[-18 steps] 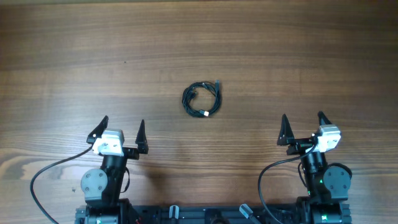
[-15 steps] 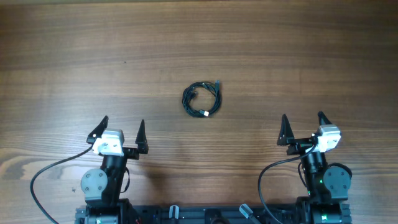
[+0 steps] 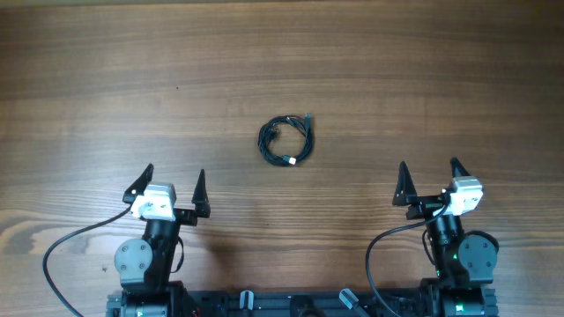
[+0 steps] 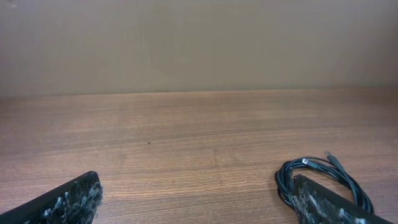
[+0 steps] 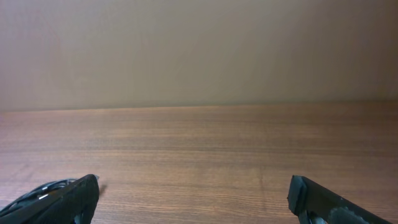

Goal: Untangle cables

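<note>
Thin black cables [image 3: 286, 141] form a small tangled ring on a grained wooden table [image 3: 88, 70]. Well apart on either side of it, the left gripper [image 3: 174, 173] and right gripper [image 3: 429, 165] gape wide, empty.

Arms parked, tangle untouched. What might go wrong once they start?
1. The cables lie in one tight small coil, so a pinch may catch several strands and lift the whole bundle.
2. The cords are thin and flat on the table; a grasp may miss or scrape wood.
3. The left fingers and right fingers, both open, could collide reaching the same coil.
</note>
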